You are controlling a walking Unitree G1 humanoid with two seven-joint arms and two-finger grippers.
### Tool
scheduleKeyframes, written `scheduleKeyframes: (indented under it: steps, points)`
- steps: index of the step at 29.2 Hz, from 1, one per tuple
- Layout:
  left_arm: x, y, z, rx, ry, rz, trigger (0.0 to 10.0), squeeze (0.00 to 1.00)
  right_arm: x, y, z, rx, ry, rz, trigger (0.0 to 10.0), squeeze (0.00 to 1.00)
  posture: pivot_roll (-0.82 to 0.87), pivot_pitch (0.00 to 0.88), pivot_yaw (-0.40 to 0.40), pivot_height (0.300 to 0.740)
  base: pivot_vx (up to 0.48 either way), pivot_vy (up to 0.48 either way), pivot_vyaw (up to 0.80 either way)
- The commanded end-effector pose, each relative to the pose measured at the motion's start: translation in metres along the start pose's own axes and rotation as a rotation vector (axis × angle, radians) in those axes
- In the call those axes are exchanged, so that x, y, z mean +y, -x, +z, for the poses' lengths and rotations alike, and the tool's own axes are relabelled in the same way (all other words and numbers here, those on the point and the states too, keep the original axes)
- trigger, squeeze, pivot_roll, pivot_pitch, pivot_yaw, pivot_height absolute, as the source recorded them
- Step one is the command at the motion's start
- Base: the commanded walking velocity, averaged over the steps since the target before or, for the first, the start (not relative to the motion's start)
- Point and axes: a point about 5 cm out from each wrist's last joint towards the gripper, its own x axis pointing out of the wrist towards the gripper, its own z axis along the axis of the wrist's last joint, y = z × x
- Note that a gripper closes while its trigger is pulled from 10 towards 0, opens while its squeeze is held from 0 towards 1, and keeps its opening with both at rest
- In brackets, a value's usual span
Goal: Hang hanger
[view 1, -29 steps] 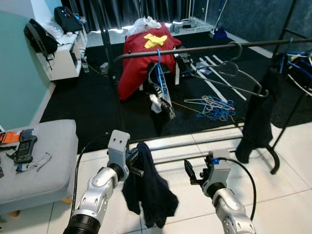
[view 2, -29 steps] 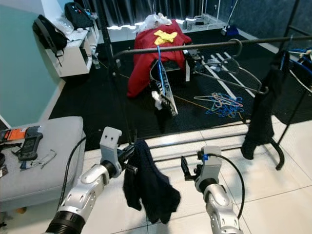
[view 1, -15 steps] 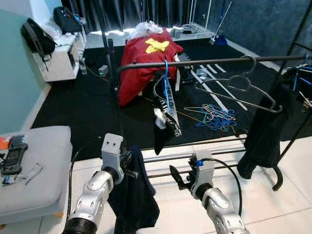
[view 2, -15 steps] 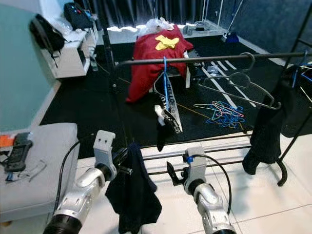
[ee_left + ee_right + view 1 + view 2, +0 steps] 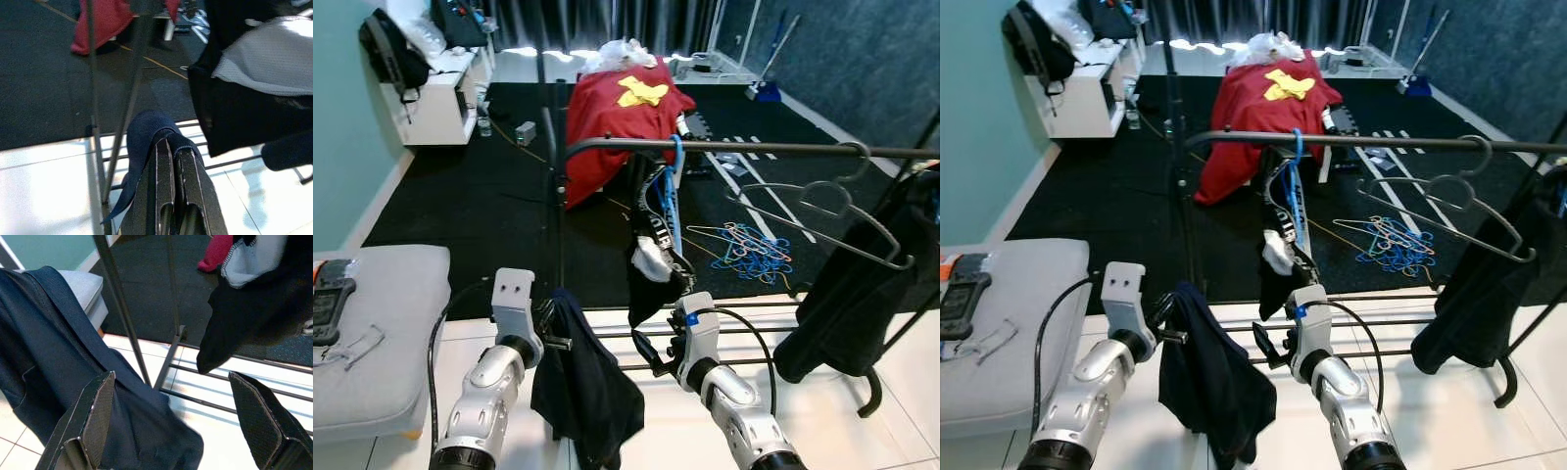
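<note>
A dark navy garment (image 5: 582, 392) hangs from my left gripper (image 5: 548, 318), low in front of the clothes rack. The left wrist view shows the two fingers (image 5: 166, 161) pressed together, with the navy cloth (image 5: 146, 129) draped over their tips. My right gripper (image 5: 651, 352) is open just right of the garment, and the cloth (image 5: 58, 357) lies close by its fingers (image 5: 95, 421). The rack's dark rail (image 5: 754, 148) runs above both grippers. On it hang a blue hanger with a black and white garment (image 5: 656, 245) and an empty grey hanger (image 5: 832, 211).
A black garment (image 5: 852, 294) hangs at the rack's right end, and low bars (image 5: 744, 338) cross its base. A grey bench (image 5: 382, 323) stands on the left. On the black carpet lie a red-covered heap (image 5: 617, 117) and several loose hangers (image 5: 744, 245).
The view has shifted closer to the rack, so its rail and hanging clothes now stand nearer and more central. The navy garment stays in my left gripper; the right gripper stays open.
</note>
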Motion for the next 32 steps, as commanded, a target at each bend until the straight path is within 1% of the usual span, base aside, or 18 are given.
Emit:
scheduleKeyframes:
  steps: [1, 2, 6, 15, 20, 32]
  points:
    - [-0.002, 0.001, 0.004, -0.019, 0.01, -0.003, 10.0, 0.0, -0.003, 0.001, -0.001, 0.002, 0.003, -0.008, 10.0, 0.0, 0.0, 0.04, -0.056, 0.74, 0.0, -0.304, 0.0]
    - [-0.005, 0.0, 0.004, -0.016, 0.004, -0.009, 10.0, 0.0, -0.003, 0.0, 0.001, 0.0, 0.056, -0.001, 10.0, 0.0, -0.01, 0.043, -0.047, 0.74, 0.0, -0.345, 0.0]
    - [-0.008, -0.001, 0.005, -0.015, 0.004, -0.02, 10.0, 0.0, -0.002, 0.0, -0.001, 0.006, 0.069, -0.005, 10.0, 0.0, -0.02, 0.041, -0.03, 0.74, 0.0, -0.393, 0.25]
    - [-0.014, -0.008, 0.007, -0.005, 0.004, -0.047, 10.0, 0.0, -0.005, 0.005, -0.004, 0.007, 0.07, -0.032, 10.0, 0.0, -0.04, 0.04, 0.0, 0.74, 0.0, -0.437, 0.7]
    - [-0.018, -0.01, 0.007, -0.001, 0.009, -0.057, 10.0, 0.0, -0.013, 0.009, -0.004, -0.014, 0.015, -0.076, 10.0, 0.0, -0.05, 0.038, 0.009, 0.74, 0.0, -0.443, 0.0]
    - [-0.02, -0.013, 0.005, 0.006, 0.013, -0.069, 10.0, 0.0, -0.011, 0.012, -0.006, -0.012, 0.027, -0.06, 10.0, 0.0, -0.06, 0.021, 0.017, 0.74, 0.0, -0.444, 0.0]
